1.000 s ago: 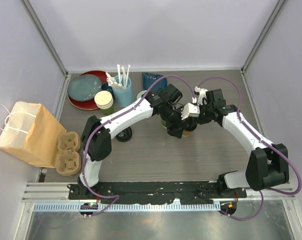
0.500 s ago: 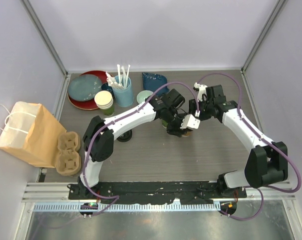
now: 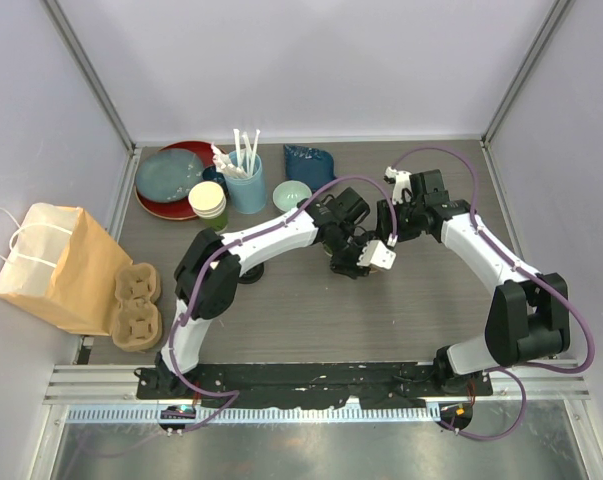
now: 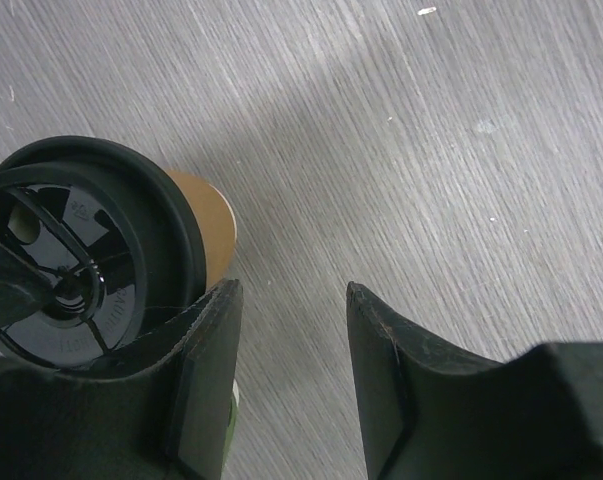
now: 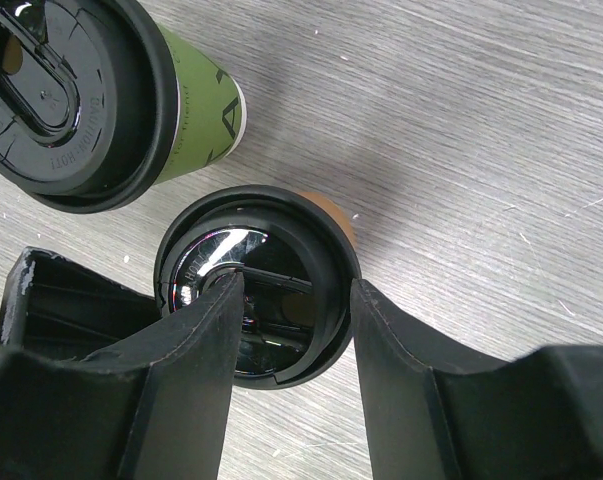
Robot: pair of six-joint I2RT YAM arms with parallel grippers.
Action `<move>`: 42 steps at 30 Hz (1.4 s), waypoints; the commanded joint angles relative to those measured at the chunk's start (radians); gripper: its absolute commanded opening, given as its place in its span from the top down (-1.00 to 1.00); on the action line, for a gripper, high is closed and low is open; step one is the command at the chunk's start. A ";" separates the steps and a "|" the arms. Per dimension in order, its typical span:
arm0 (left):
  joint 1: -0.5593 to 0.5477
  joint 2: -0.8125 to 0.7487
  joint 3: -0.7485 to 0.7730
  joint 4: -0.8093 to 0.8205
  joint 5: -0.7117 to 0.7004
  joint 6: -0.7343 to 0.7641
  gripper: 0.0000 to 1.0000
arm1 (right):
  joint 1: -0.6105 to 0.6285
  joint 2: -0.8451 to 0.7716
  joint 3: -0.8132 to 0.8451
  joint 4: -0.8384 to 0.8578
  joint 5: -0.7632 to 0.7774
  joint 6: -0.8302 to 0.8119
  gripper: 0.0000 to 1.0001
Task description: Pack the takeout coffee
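The brown-walled cup (image 5: 256, 285) with a black lid stands upright on the table. The green-walled cup (image 5: 81, 90) with a black lid stands close beside it. My right gripper (image 5: 291, 310) is open just above the brown cup's lid, and one finger overlaps the lid. My left gripper (image 4: 291, 340) is open and empty over bare table. The brown cup (image 4: 81, 260) is just outside its left finger, and a sliver of green shows under that finger. In the top view both grippers (image 3: 359, 258) (image 3: 389, 222) meet mid-table and hide the cups.
A brown paper bag (image 3: 51, 265) lies at the left edge with a cardboard cup carrier (image 3: 136, 305) beside it. At the back stand plates (image 3: 176, 178), a lidless cup stack (image 3: 209, 200), a blue cup of stirrers (image 3: 244, 180), a teal bowl (image 3: 291, 193) and a blue pouch (image 3: 306, 160).
My right gripper has stayed almost in place. My left wrist has moved lower and turned beside the cups.
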 commanded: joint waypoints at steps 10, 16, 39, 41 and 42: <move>-0.003 -0.072 0.062 -0.060 0.034 0.029 -0.03 | -0.006 0.008 0.015 0.037 -0.018 -0.018 0.00; -0.003 -0.076 0.104 -0.057 0.021 0.008 -0.04 | -0.009 0.011 0.015 0.037 -0.019 -0.018 0.01; -0.007 -0.064 0.134 -0.066 -0.045 0.028 -0.04 | -0.008 0.031 0.016 0.038 -0.029 -0.026 0.03; -0.007 -0.061 0.144 -0.066 -0.050 0.026 -0.04 | -0.008 0.031 0.016 0.038 -0.029 -0.026 0.03; -0.006 -0.058 0.145 -0.063 -0.056 0.025 -0.04 | -0.008 0.031 0.016 0.038 -0.029 -0.024 0.03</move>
